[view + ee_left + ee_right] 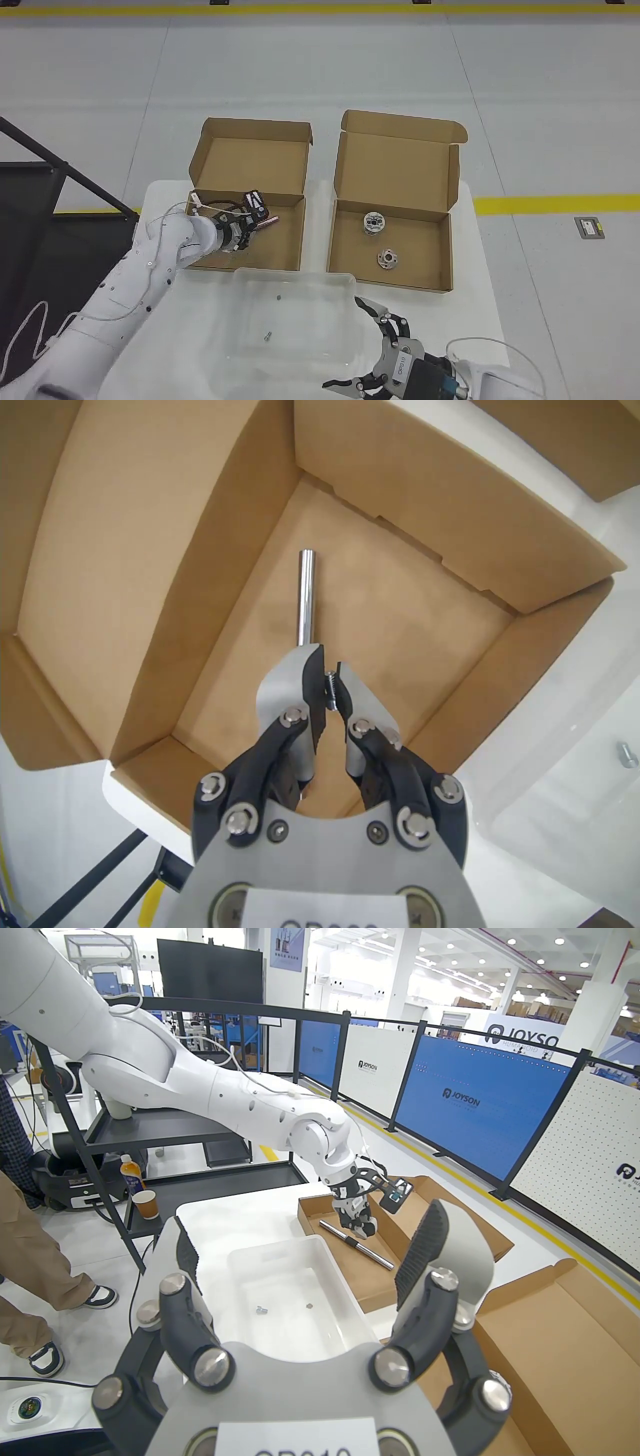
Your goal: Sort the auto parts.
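Two open cardboard boxes stand on the white table. My left gripper [266, 222] [330, 674] hangs over the left box [250, 245] [400, 640], shut on a small threaded screw [331, 692]. A shiny metal rod [307, 597] [357, 1244] lies on that box's floor just beyond the fingertips. The right box [395, 250] holds two round metal parts [374, 220] [388, 260]. My right gripper [362, 345] [310, 1248] is open with nothing between its fingers, at the right end of the clear tray [340, 285] [320, 1245], in which lie a bolt [267, 336] [261, 1310] and a tiny piece [309, 1306].
The tray sits in front of both boxes, near the table's front edge. The boxes' lids stand open at the back. Beside the table's left end is a black cart with a bottle [131, 1173] and a paper cup [146, 1204].
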Controlling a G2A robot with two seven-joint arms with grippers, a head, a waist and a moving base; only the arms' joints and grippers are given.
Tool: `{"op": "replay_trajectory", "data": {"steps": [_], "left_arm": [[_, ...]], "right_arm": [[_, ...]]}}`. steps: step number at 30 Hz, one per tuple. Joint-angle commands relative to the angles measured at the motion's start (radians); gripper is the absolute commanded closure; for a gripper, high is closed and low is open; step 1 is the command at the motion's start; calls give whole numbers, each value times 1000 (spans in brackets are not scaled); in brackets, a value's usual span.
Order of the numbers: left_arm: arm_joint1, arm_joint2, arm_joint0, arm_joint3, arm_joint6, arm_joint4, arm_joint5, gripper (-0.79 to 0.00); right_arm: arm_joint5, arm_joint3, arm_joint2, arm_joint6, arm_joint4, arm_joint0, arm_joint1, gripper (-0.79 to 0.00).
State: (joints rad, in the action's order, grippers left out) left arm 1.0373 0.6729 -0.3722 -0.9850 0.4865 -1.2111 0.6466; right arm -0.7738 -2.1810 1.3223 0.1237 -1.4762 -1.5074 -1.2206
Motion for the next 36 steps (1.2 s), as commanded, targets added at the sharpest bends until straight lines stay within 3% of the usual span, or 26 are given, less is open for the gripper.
{"op": "replay_trajectory", "data": {"steps": [1, 12, 16, 19, 22, 27, 32, 36], "left_arm": [[26, -34, 23, 45, -10, -5, -4, 0], [138, -141, 91, 239, -61, -51, -12, 0], [166, -156, 103, 293, -82, -66, -8, -117], [183, -161, 112, 325, -101, -76, -4, -105], [197, -164, 120, 351, -118, -88, -1, -169], [209, -157, 132, 369, -158, -113, -5, -366], [203, -131, 139, 347, -211, -141, -8, -376], [174, -87, 127, 271, -263, -149, 49, -363]], "right_arm": [[0, 0, 0, 0, 0, 0, 0, -785], [0, 0, 0, 0, 0, 0, 0, -785], [0, 0, 0, 0, 0, 0, 0, -785], [0, 0, 0, 0, 0, 0, 0, -785], [0, 0, 0, 0, 0, 0, 0, -785], [0, 0, 0, 0, 0, 0, 0, -785], [0, 0, 0, 0, 0, 0, 0, -785], [0, 0, 0, 0, 0, 0, 0, -785]]}}
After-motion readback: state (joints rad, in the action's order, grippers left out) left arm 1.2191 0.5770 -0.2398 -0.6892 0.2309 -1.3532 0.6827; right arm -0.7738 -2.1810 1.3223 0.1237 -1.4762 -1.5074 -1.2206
